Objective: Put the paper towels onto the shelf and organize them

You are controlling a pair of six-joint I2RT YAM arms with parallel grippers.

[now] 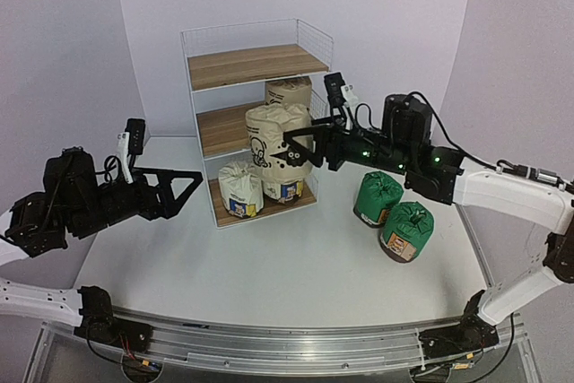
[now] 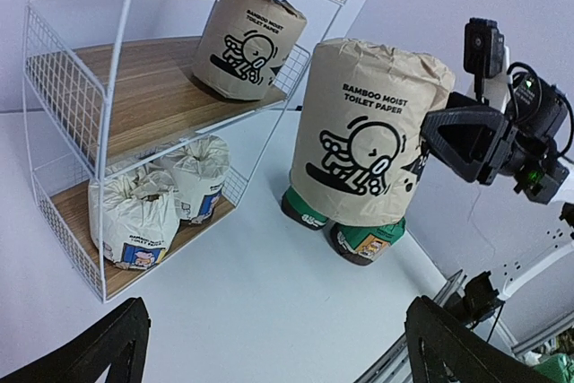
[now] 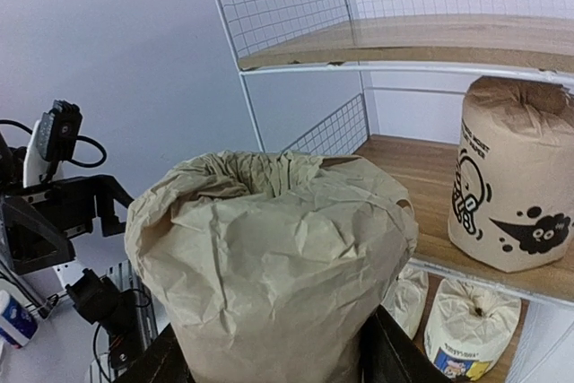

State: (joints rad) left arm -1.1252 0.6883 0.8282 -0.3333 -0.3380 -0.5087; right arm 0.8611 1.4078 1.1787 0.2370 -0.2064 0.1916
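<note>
We're about halfway: the right gripper (image 1: 300, 148) is clamping a beige roll (image 1: 267, 132), and the shelf (image 1: 256, 65) just ahead of it is already holding three rolls (image 1: 240, 187). Two green rolls (image 1: 377, 196) are waiting under its wrist, and the left gripper (image 1: 186, 193) is hanging open, empty.

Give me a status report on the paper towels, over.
Right jaws shut on a beige roll, held before the shelf, middle level. Left jaws open, empty. Shelved: one beige, two white; two green rolls on the table. Nothing seen in the way.
</note>
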